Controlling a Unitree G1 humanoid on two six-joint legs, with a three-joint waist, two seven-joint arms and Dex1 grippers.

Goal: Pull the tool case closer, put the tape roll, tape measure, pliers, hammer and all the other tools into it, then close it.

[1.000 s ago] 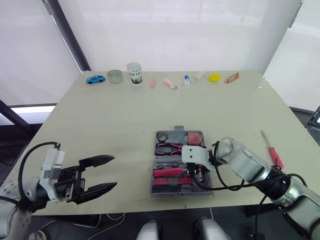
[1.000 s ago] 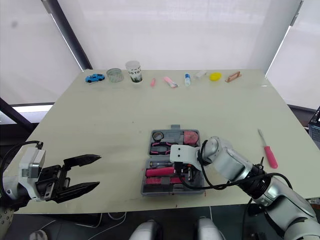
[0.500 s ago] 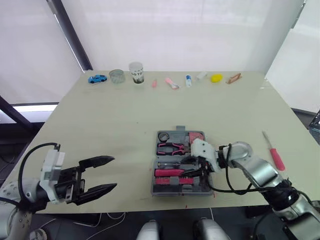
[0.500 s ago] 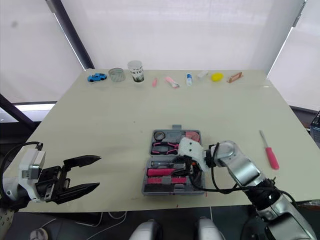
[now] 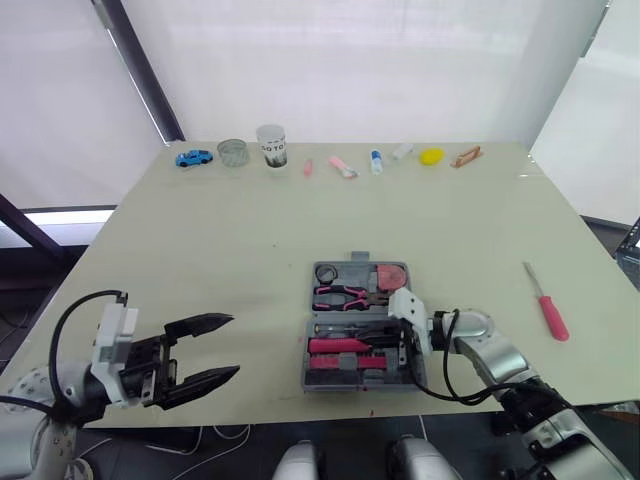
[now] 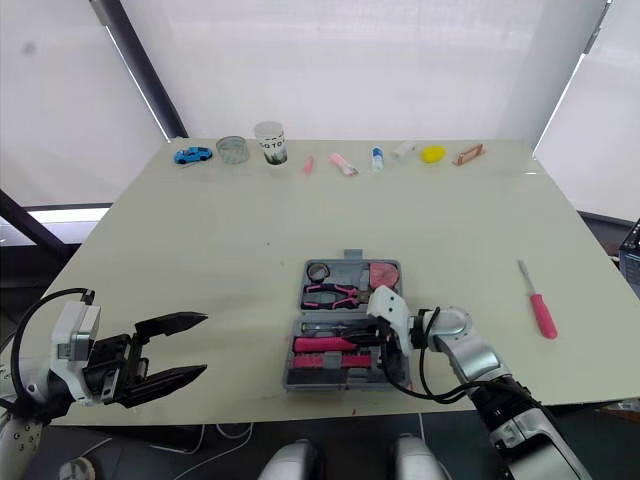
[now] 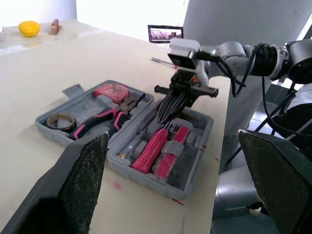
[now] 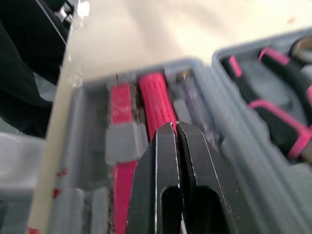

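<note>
The grey tool case (image 5: 412, 366) lies open near the table's front edge. Its far half holds the tape roll (image 5: 325, 272), the red tape measure (image 5: 390, 273) and the pink-handled pliers (image 5: 340, 295). A pink-handled hammer (image 5: 335, 345) lies in the near half. My right gripper (image 5: 384, 339) is shut, its tips down in the near half just above the hammer handle (image 8: 155, 100), with nothing between the fingers (image 7: 168, 105). My left gripper (image 5: 232, 346) hangs open over the table's front left, well apart from the case. A pink screwdriver (image 5: 546, 304) lies on the table to the right.
Along the table's far edge stand a blue toy car (image 5: 190, 158), a glass jar (image 5: 231, 152), a paper cup (image 5: 270, 145), some small pink items (image 5: 340, 166) and a yellow object (image 5: 430, 155). Bare table stretches left of the case.
My right arm has dropped low and drawn back to the right, while its gripper stays in the case's near half. The left gripper has barely shifted.
</note>
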